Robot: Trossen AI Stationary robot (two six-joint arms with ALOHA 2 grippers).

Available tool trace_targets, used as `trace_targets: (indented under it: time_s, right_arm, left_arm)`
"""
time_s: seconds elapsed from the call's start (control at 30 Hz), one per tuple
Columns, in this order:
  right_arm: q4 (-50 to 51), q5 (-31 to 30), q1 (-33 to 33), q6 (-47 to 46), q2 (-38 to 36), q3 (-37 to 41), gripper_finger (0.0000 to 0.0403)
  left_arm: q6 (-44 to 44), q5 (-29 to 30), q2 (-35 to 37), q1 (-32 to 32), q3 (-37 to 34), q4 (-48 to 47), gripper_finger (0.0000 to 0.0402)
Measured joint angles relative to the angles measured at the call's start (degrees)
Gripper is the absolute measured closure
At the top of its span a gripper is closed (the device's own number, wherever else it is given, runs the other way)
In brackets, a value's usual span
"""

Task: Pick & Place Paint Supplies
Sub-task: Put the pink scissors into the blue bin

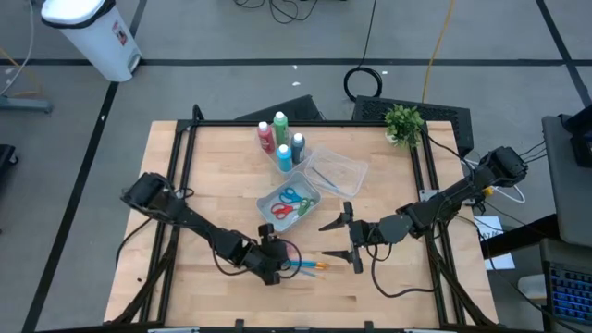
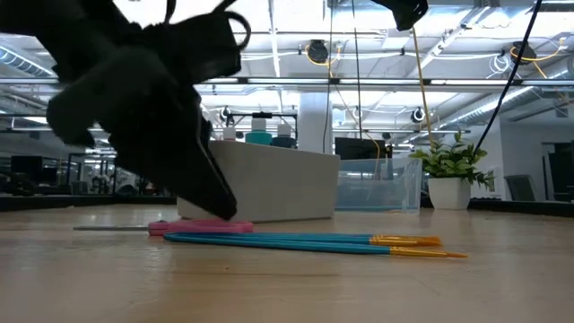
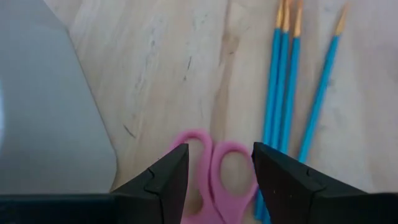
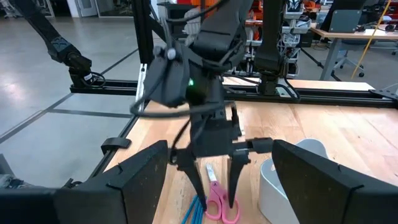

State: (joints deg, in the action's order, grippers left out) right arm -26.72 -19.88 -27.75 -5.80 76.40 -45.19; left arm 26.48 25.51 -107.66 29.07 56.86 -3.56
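The left gripper [image 3: 214, 171], fingers apart, straddles the pink-handled small scissors [image 3: 214, 180] lying on the wooden table [image 1: 213, 166] beside thin blue orange-tipped brushes [image 3: 283, 87], apparently poised to grasp, while the right gripper [image 1: 344, 239] waits open nearby.

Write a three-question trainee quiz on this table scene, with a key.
1. True or false: the left tool is shut on the pink scissors.
2. What lies beside the scissors: A brushes, B bottles?
3. Fill in: the right tool hangs ____.

Key: 1 false, the fingers straddle the handles, open. 2 A, the blue brushes. 3 open, over bare wood beside the tub.
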Motion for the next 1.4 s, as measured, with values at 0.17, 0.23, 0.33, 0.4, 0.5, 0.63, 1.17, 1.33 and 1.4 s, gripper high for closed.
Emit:
trace_targets:
  time_s: [0.17, 0.23, 0.33, 0.4, 0.5, 0.63, 1.17, 1.33, 1.4]
  right_arm:
    - [0.00, 0.00, 0.00, 0.02, 0.00, 0.00, 0.0124]
    - [0.00, 0.00, 0.02, 0.02, 0.00, 0.00, 0.0124]
    - [0.00, 0.00, 0.00, 0.02, 0.00, 0.00, 0.0124]
    - [0.00, 0.00, 0.00, 0.02, 0.00, 0.00, 0.0124]
    - [0.01, 0.00, 0.00, 0.02, 0.00, -0.01, 0.0124]
    - [0.01, 0.00, 0.01, 0.02, 0.00, -0.01, 0.0124]
    - [0.04, 0.00, 0.00, 0.02, 0.00, 0.00, 0.0124]
    - [0.03, 0.00, 0.01, 0.02, 0.00, -0.01, 0.0124]
    - [0.00, 0.00, 0.02, 0.02, 0.00, 0.00, 0.0124]
  left_arm:
    - [-0.64, -2.43, -0.76, 0.10, 0.01, -1.72, 0.0215]
    - [0.01, -4.66, -0.68, 0.11, 0.09, -3.34, 0.0215]
    - [1.65, -7.45, -0.21, 0.51, 0.13, -6.50, 0.0215]
    - [2.73, -8.14, -0.13, 1.04, 0.15, -7.83, 0.0215]
    - [3.92, -9.89, 0.36, 2.06, 0.20, -9.68, 0.0215]
    - [4.67, -11.86, 0.96, 3.45, 0.15, -10.69, 0.0215]
    - [8.21, -12.83, 5.27, 5.83, -0.13, -16.66, 0.0215]
    - [8.20, -12.26, 5.27, 5.81, -0.09, -16.42, 0.0215]
    - [8.24, -12.21, 5.27, 5.81, -0.09, -16.08, 0.0215]
